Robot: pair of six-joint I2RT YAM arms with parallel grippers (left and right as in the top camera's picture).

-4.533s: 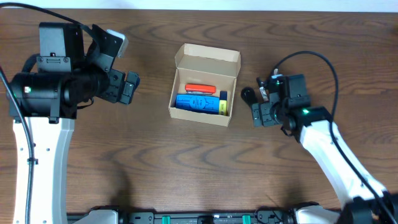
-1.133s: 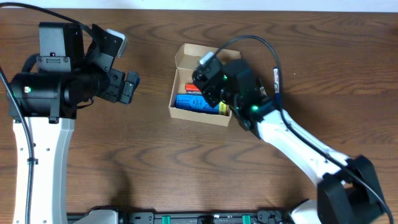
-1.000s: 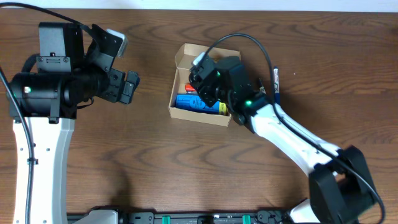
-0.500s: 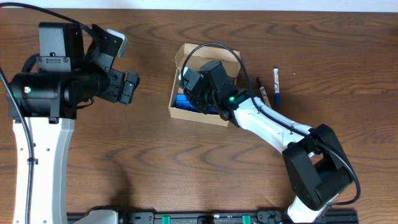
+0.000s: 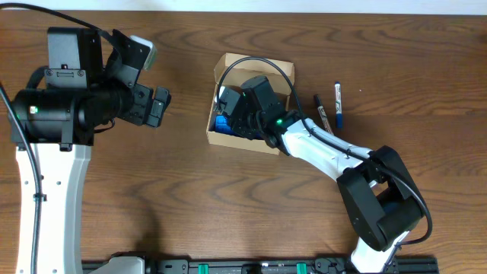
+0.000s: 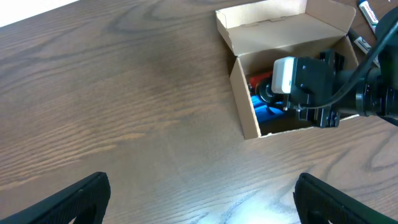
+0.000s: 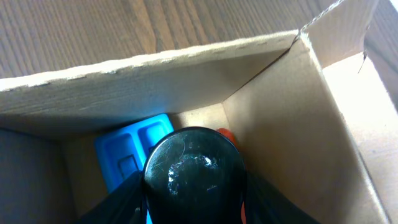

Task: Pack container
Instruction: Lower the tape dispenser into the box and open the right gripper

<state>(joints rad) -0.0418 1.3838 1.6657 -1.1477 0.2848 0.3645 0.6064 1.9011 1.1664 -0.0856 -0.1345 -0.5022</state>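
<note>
Container (image 5: 256,68) open; right end effector (image 5: 227,116) inside, gripping black disc (image 7: 193,165).

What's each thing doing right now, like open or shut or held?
Box: open, flap up.
Right gripper: inside box, shut on black thing.
Black thing: held.
Left gripper: open, empty.
Blue thing: lying in box.
Red thing: lying in box.
Blue pen: lying on table, outside box.
Black pen: lying beside blue pen.

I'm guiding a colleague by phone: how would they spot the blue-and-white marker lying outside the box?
Start at the open tan cardboard box on the dark wooden table. To its right lie two pens. The blue-and-white marker is the one farther from the box; its neighbour is a dark pen.
</note>
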